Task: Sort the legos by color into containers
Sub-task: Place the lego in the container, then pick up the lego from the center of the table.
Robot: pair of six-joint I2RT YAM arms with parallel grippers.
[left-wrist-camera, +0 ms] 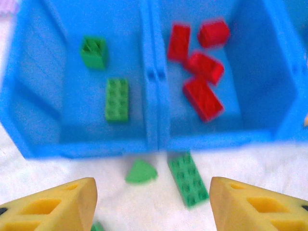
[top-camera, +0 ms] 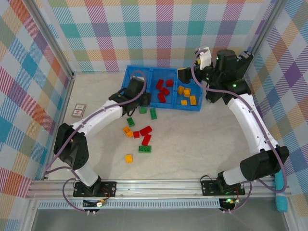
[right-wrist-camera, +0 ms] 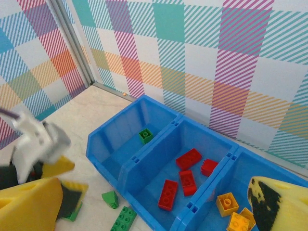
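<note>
Legos (top-camera: 146,130) in red, green and yellow-orange are lying loose on the tabletop (top-camera: 207,139) between the two arms, and two green ones are lying just in front of the containers (left-wrist-camera: 153,77). The left gripper (left-wrist-camera: 153,185) is hovering over these green pieces, its jaws standing apart and holding nothing. Farther, the left container is holding two green pieces, the middle one red, the right one yellow-orange, while the right gripper (right-wrist-camera: 156,187) is hanging over the right end, jaws wide apart and empty.
</note>
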